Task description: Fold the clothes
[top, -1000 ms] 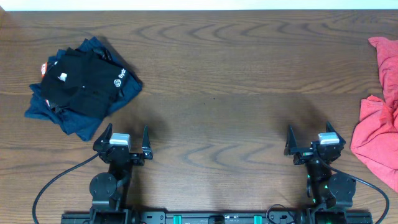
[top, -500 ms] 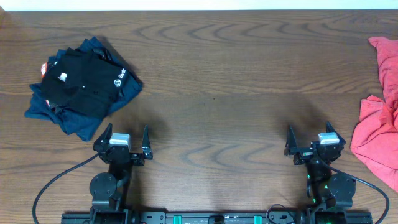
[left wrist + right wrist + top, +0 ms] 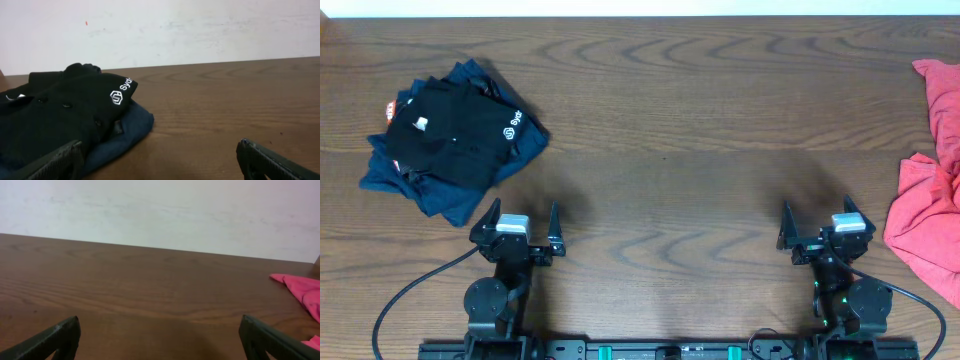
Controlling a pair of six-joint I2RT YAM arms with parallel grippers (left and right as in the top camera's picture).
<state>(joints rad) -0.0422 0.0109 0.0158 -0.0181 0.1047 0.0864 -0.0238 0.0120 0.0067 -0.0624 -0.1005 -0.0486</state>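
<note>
**Supervisor:** Did anything change in that last second?

**Operator:** Nothing I could find. Both arms sat parked at the bottom edge of the overhead frame, exactly where they had been a second before, and no cloth had shifted. My left pincer [image 3: 526, 212] stood spread as wide as it goes, with nothing between its jaws. My right pincer [image 3: 817, 214] was the same, wide and empty.

**Supervisor:** And the shirt?

**Operator:** The coral-red T-shirt [image 3: 920, 215] lay crumpled at the right edge of the frame, partly cut off by it and apart from the right pincer. My right wrist camera caught only a corner of it at far right.

**Supervisor:** The pile at upper left?

**Operator:** A black shirt [image 3: 450, 135] lying on navy-blue folded garments [image 3: 455, 205]. I left those alone.

**Supervisor:** So where did that leave us?

**Operator:** I judged the folding hadn't begun. The shirt probably had to be drawn onto the bare middle of the tabletop [image 3: 670, 120] and spread flat first, likely a job for the right arm.
</note>
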